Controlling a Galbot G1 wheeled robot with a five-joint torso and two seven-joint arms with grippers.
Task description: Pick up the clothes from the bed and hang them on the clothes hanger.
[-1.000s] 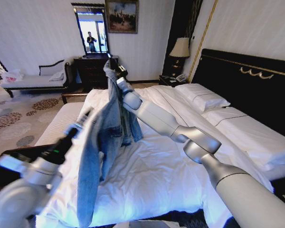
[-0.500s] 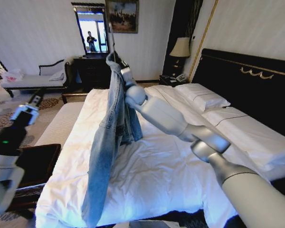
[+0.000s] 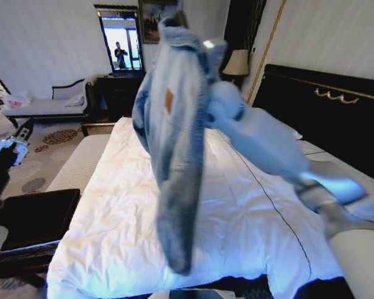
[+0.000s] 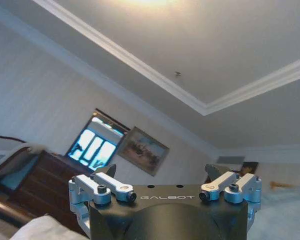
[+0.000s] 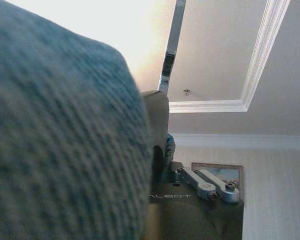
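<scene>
Above the bed [image 3: 124, 230], the right hand [image 3: 174, 25] clamps the denim jacket [image 3: 174, 149], which hangs below.

Dark dresser [image 3: 118, 93] below mirror [image 3: 120, 42], patterned carpet [image 3: 47, 140]

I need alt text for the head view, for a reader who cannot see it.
The right arm lifts a blue denim garment high above the bed, which has white sheets; the garment hangs down at the picture's centre. The left hand is at the left edge, beside the bed.
</scene>
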